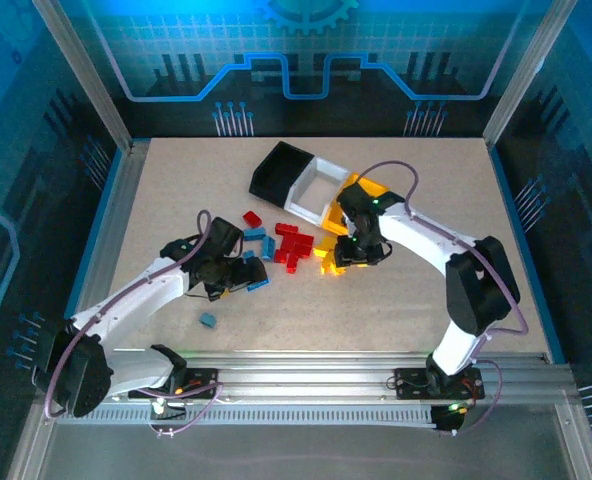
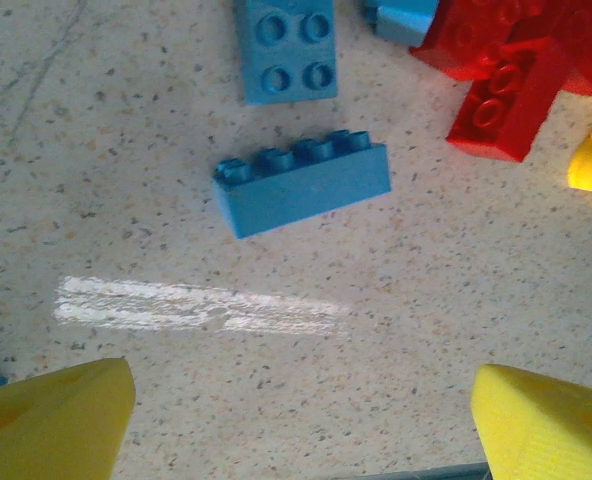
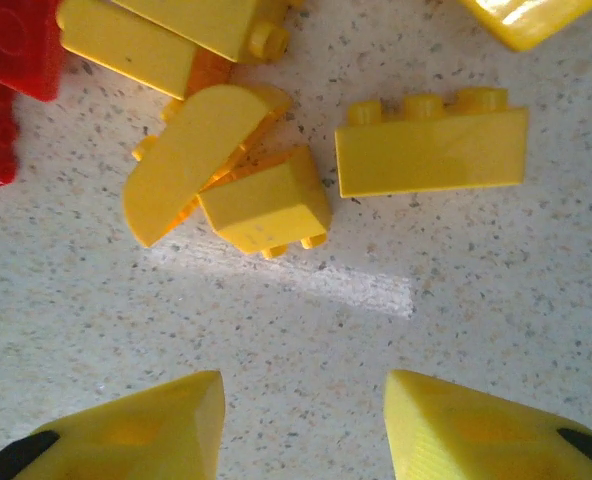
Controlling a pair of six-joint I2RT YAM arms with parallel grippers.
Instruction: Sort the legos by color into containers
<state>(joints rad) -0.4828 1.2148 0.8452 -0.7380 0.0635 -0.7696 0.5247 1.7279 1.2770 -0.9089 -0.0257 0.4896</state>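
Yellow fingertips (image 2: pixel 61 420) of the left claw (image 2: pixel 301 425) stand wide apart over the speckled worktop (image 2: pixel 126 150), holding nothing. A long blue brick (image 2: pixel 301 185) lies at their 12 o'clock, a square blue brick (image 2: pixel 288 48) lies beyond it, and red bricks (image 2: pixel 501 95) sit at 2 o'clock. The right claw (image 3: pixel 304 425) is partly open and also empty. A long yellow brick (image 3: pixel 431 150) lies at its 1 o'clock, and a rounded yellow piece (image 3: pixel 191 160) touches a small yellow brick (image 3: pixel 266 205) at 11 o'clock. From above, the black bin (image 1: pixel 281 170), white bin (image 1: pixel 316 188) and yellow-orange bin (image 1: pixel 366 186) sit joined towards the worktop's 12 o'clock. A lone blue brick (image 1: pixel 208 321) lies at 7 o'clock.
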